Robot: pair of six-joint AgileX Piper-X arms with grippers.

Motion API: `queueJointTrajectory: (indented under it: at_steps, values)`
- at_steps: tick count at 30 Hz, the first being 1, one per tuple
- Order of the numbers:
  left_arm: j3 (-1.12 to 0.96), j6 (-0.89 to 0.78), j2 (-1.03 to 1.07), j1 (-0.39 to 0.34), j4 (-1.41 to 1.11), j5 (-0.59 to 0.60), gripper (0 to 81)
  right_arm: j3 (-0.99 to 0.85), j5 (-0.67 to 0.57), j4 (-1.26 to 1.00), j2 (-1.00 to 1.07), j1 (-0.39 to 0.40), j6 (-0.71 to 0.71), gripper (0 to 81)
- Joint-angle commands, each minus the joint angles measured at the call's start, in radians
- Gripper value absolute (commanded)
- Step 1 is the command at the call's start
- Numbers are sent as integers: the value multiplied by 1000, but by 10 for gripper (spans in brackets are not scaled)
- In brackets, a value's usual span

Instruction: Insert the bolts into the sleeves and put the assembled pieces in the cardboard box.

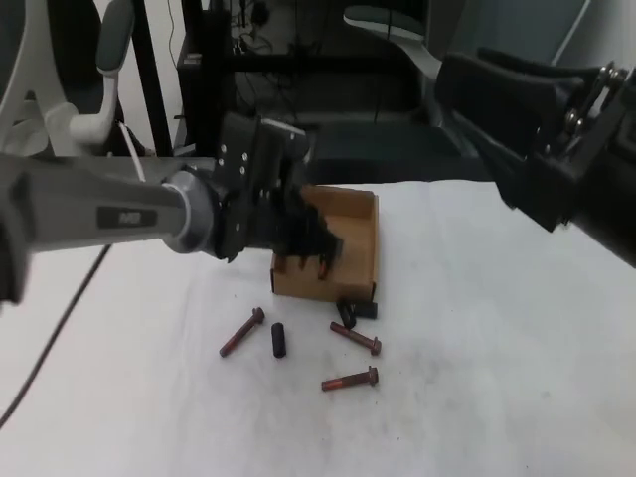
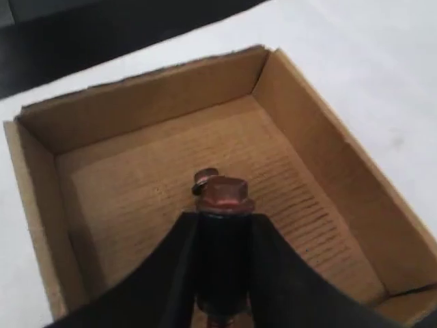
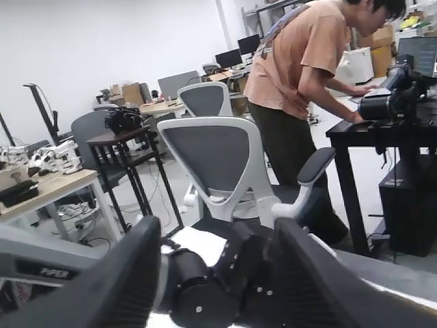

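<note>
Cardboard box (image 2: 164,102) matt, ribbed floor; bolt (image 2: 223,193) coppery metal (dull sheen); sleeve (image 2: 222,260) black, matt.

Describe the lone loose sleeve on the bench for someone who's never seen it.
Find the cardboard box on the white bench. In front of its near wall lie reddish bolts and black sleeves. Yours is the sleeve lying alone beside the leftmost bolt, clear of the box; the others crowd the box's corner.

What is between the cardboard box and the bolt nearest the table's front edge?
In the high view, black sleeves beside the cardboard box, then another bolt, lie before that front bolt.
</note>
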Motion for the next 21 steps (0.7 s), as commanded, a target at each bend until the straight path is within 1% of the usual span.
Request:
queueJointTrajectory:
  at_steps: [1, 5, 7, 8, 9, 11, 14, 16, 18, 21]
  values:
    - [-41, -7, 16, 1, -9, 0, 17, -3, -22, 21, -10, -3, 27, 483]
    - [-81, -7, 49, 1, -7, -2, 17, -3, -22, 27, -10, -3, 27, 483]
    - [-88, -7, 61, 1, -7, -24, 17, -3, -22, 27, -10, -3, 27, 483]
    - [-88, -7, 63, 1, -7, -23, 0, -3, -22, 27, -10, -3, 27, 483]
    - [-88, -7, 63, 1, -2, -23, 36, -3, -22, 27, -10, -3, 27, 483]
    - [-88, -7, 63, 1, 12, -23, 154, -3, -22, 27, -10, -3, 27, 483]
    - [-88, -7, 63, 1, 12, -23, 384, -3, -22, 27, -10, -3, 27, 483]
    - [-88, -7, 63, 1, 12, -23, 489, -3, -22, 27, -10, -3, 27, 483]
    - [-88, -7, 63, 1, 12, -23, 524, -3, -22, 27, -10, -3, 27, 483]
    - [-88, -7, 56, 1, 31, -23, 525, -3, -22, 38, -10, -3, 27, 483]
